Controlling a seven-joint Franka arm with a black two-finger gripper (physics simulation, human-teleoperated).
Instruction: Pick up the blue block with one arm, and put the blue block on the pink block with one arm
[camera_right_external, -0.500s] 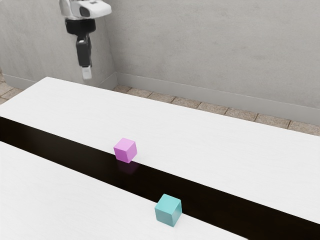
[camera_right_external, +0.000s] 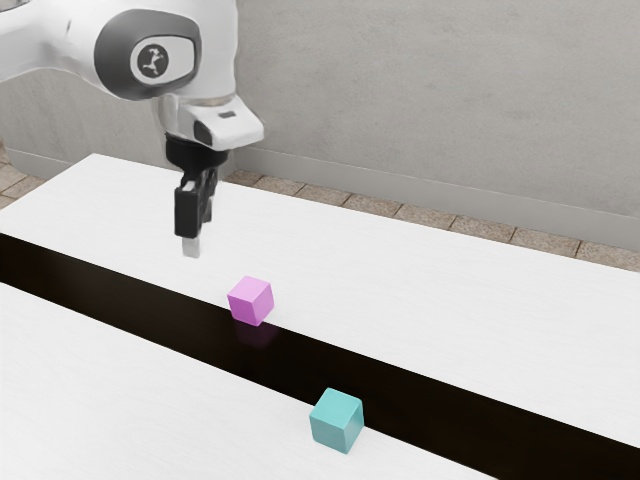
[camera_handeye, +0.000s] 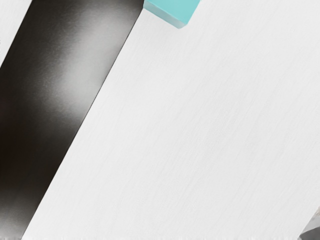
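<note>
The blue block (camera_right_external: 336, 420), a teal cube, sits on the near white surface at the edge of the dark strip; part of it (camera_handeye: 172, 10) is in the wrist view too. The pink block (camera_right_external: 250, 299) rests on the far edge of that strip, toward the exterior view's left of the blue one. My gripper (camera_right_external: 191, 243) hangs in the air above the table, up and to the exterior view's left of the pink block. It points down, open, with nothing between its fingers.
A glossy black strip (camera_right_external: 120, 295) runs diagonally across the white table (camera_right_external: 450, 290); the same black strip (camera_handeye: 50, 110) lies under my hand. Behind the table are a grey wall (camera_right_external: 450, 90) and a tiled floor.
My arm has swung down and toward the exterior view's right, bringing the gripper much closer to the table and the pink block. Both blocks stay where they were.
</note>
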